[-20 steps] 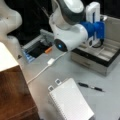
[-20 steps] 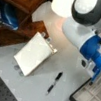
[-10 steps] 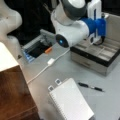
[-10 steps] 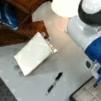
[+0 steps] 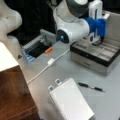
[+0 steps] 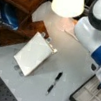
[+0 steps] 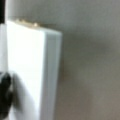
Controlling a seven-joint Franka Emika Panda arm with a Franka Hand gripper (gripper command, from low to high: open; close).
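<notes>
In both front views a white notepad [image 5: 71, 101] lies flat on the grey tabletop [image 5: 62, 67], closest to the camera, and a black pen [image 5: 90, 87] lies just beside it, apart from it. In a front view the notepad [image 6: 34, 53] touches a brown wooden block [image 6: 18, 33] with one corner, and a lit lamp shade [image 6: 67, 3] hangs behind it; this lamp also shows at the left edge of the other front view. In a front view a white cable [image 5: 47, 65] with a small box on it runs over the tabletop, behind the notepad. Further back stands a low tray with compartments [image 5: 100, 53], and on its left an open box [image 5: 37, 48] with an orange piece.

The gripper [image 5: 96, 41] hangs over the tray, below the blue part of the arm; whether it is released or clenched I cannot tell, and it holds nothing visible. The wrist view shows only a white slab [image 7: 30, 70] against a grey surface, with a dark part of the gripper at its left bottom.
</notes>
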